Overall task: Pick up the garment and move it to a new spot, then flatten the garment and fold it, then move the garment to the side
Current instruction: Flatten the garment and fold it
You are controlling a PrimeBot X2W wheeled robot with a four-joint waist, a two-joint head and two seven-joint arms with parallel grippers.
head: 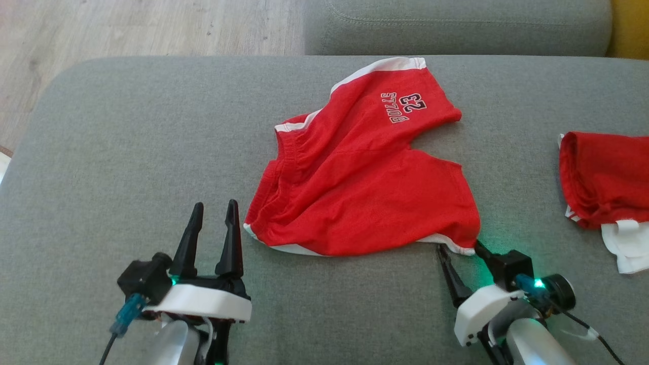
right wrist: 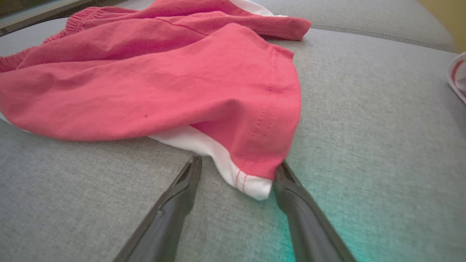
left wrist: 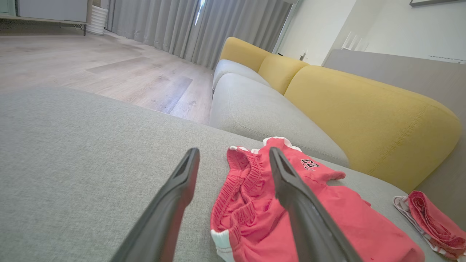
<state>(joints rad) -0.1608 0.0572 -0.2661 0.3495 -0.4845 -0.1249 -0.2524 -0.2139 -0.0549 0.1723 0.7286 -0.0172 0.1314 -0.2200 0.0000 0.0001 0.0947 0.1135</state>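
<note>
The garment [head: 365,172] is a pair of red shorts with white trim and a "23" print, lying rumpled on the grey cushion [head: 127,152]. My left gripper [head: 215,204] stands open just left of the waistband's near corner, apart from the cloth. In the left wrist view the garment [left wrist: 255,214] lies beyond and to the right of that gripper [left wrist: 233,151]. My right gripper [head: 459,246] is at the shorts' near right leg corner. Seen from the right wrist, that gripper [right wrist: 239,162] has its fingers wide apart, with the white hem corner of the garment [right wrist: 164,83] between them.
A second red and white piece of clothing [head: 603,177] lies bunched at the cushion's right edge. Behind are another grey seat cushion [head: 456,25] and a yellow backrest [left wrist: 364,116]. Wooden floor [head: 127,25] shows beyond the far left edge.
</note>
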